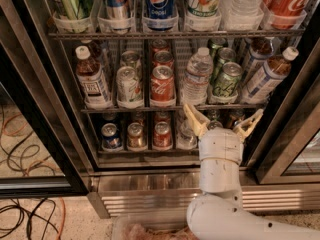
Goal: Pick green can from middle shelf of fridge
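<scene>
The fridge [40,134] stands open in front of me. The green can [226,83] sits at the front of a lane on the middle shelf [170,107], right of centre, with more green cans behind it. A water bottle [196,76] is on its left and a tilted bottle [270,75] on its right. My gripper [222,119] is open, fingers spread wide. It is just below the middle shelf's front edge, under the green can and slightly left of it. It holds nothing.
A red Coca-Cola can [162,85], a pale silver-white can [129,86] and a tea bottle [92,77] fill the shelf's left lanes. Mostly drink cans, with clear water bottles, stand on the top shelf [175,34]. Small cans [136,136] sit on the bottom shelf. Cables [25,214] lie on the floor left.
</scene>
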You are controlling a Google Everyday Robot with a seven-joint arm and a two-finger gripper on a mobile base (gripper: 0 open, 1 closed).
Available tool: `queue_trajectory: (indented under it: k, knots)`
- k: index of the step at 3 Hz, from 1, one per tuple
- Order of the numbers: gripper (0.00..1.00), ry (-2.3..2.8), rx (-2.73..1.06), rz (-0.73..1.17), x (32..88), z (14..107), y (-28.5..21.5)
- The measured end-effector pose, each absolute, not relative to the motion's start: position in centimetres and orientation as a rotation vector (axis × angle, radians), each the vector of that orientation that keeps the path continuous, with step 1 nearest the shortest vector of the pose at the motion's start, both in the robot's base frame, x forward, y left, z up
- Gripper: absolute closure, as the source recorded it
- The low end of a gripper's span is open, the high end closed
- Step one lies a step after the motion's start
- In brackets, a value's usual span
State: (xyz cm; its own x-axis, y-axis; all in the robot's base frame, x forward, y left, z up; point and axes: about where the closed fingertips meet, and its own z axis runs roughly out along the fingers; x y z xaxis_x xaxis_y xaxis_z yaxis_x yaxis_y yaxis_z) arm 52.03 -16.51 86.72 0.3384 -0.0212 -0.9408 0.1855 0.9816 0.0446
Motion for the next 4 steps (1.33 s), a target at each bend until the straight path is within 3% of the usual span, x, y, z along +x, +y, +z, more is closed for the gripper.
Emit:
queue_trajectory:
  k: [1,2,3,4]
  knots:
    - [0.00,1.187,0.136,-0.171,56.35,86.54,-18.43]
    - [0.00,1.185,0.137,-0.173,56.45,86.59,-18.55]
    - [0.17,1.185,0.137,-0.173,56.45,86.59,-18.55]
    - [0.24,1.185,0.137,-0.173,56.46,86.59,-18.55]
